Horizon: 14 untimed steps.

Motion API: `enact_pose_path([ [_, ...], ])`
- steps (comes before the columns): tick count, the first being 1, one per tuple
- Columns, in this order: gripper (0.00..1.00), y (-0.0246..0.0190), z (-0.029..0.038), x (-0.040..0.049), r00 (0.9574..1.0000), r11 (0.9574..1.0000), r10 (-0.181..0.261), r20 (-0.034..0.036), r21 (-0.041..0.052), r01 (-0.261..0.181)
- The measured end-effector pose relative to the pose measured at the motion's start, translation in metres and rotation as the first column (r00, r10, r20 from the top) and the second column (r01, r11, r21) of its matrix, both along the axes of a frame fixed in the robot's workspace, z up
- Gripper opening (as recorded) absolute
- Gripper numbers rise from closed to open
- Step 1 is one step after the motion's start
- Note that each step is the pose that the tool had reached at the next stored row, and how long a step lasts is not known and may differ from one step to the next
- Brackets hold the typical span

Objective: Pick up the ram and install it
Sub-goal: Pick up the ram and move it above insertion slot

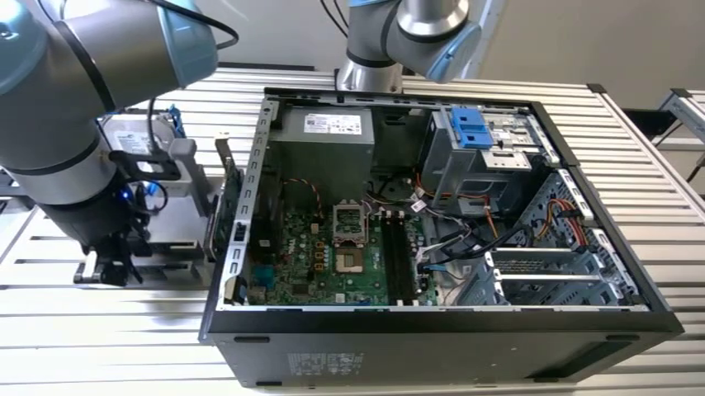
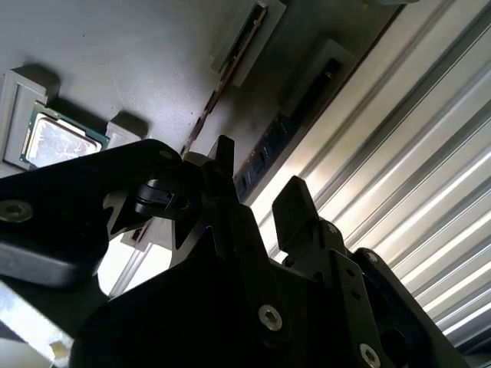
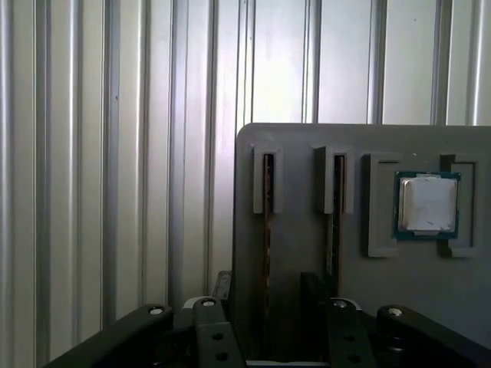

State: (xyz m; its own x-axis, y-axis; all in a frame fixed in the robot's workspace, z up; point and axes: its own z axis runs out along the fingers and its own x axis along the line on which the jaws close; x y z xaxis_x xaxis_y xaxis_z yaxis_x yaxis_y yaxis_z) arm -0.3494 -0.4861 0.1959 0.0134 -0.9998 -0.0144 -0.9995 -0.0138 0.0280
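Two ram sticks stand on edge in slots of a grey tray point(image 3: 307, 146). In the first wrist view, one ram point(image 3: 267, 207) runs down between my two black fingertips, and the other ram point(image 3: 335, 207) lies just outside one finger point(image 3: 311, 287). My gripper point(image 3: 267, 295) is open and straddles the first stick without clamping it. The second wrist view shows the same ram point(image 2: 230, 69) as a thin edge ahead of the gripper point(image 2: 261, 195). In the exterior view the gripper point(image 1: 111, 268) hangs low over the tray at the exterior view's left of the computer case.
A square silver processor chip point(image 3: 427, 203) sits in a pocket of the tray beside the rams. The open computer case point(image 1: 441, 318) shows a green motherboard point(image 1: 309, 264) with long memory slots point(image 1: 391, 247). A hard drive point(image 1: 138, 136) stands behind the tray. A second arm point(image 1: 397, 41) rises behind the case.
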Motion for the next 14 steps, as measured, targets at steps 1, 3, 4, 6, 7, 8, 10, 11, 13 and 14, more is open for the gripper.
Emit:
enact_pose_path([
  [1, 1.0, 0.0, -0.0008, 0.0, 1.0, 1.0, 0.0, -0.0002, 0.0, 0.0],
  [3, 1.0, 0.0, -0.0025, 0.0, 1.0, 1.0, 0.0, -0.0005, -0.0001, 0.0],
  [4, 1.0, 0.0, -0.0033, 0.0, 1.0, 1.0, 0.0, -0.0005, 0.0, 0.0],
  [6, 1.0, 0.0, -0.0038, -0.0001, 1.0, 1.0, 0.0, -0.0009, -0.0002, 0.0],
  [7, 1.0, 0.0, -0.0038, 0.0, 1.0, 1.0, 0.0, -0.0009, -0.0002, 0.0],
  [8, 1.0, 0.0, -0.0039, 0.0, 1.0, 1.0, 0.0, -0.0009, -0.0001, 0.0],
  [10, 1.0, 0.0, -0.0039, 0.0, 1.0, 1.0, 0.0, -0.0011, -0.0001, 0.0],
  [11, 1.0, 0.0, -0.0039, 0.0, 1.0, 1.0, 0.0, -0.0011, -0.0001, 0.0],
  [13, 1.0, 0.0, -0.0039, 0.0, 1.0, 1.0, 0.0, -0.0011, -0.0001, 0.0],
  [14, 1.0, 0.0, -0.0039, 0.0, 1.0, 1.0, 0.0, -0.0012, 0.0, 0.0],
])
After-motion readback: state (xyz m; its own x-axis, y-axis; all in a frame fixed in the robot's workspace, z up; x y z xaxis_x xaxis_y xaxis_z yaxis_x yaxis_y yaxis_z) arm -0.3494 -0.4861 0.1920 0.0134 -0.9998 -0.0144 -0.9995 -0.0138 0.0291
